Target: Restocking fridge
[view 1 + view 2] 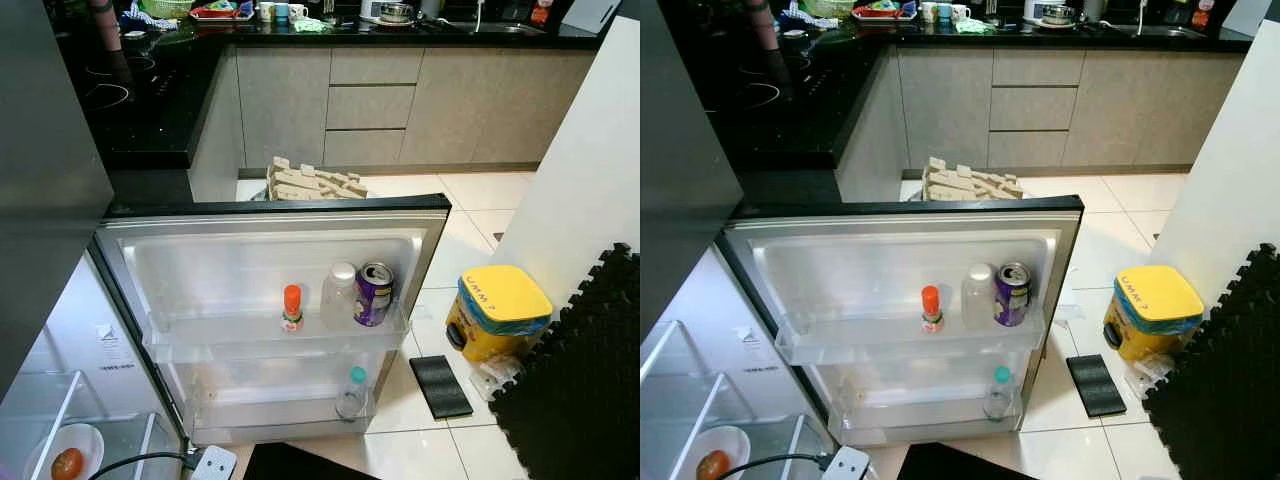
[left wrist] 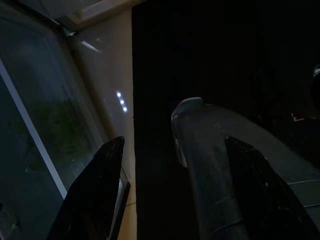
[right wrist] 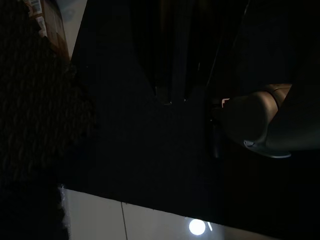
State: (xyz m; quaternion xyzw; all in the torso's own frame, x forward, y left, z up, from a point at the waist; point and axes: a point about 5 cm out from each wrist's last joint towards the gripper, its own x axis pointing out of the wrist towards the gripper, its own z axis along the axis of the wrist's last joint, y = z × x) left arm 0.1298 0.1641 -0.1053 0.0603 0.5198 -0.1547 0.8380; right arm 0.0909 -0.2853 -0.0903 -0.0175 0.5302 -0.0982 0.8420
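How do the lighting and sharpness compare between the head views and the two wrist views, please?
Left and right eye views: bright and sharp, the fridge door evenly lit, glare on the floor tiles. Left wrist view: dim, the left gripper a silhouette, its fingers apart. Right wrist view: nearly black, with one bright reflection spot.

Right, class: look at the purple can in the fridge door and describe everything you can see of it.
The can is purple with pale print on its side and a silver metal top. Whether it has been opened cannot be told. It stands upright at the right end of the upper door shelf of the open fridge door. It is close beside a clear plastic bottle with a white cap on its left; whether they touch is unclear. An orange-capped bottle stands further left, apart.
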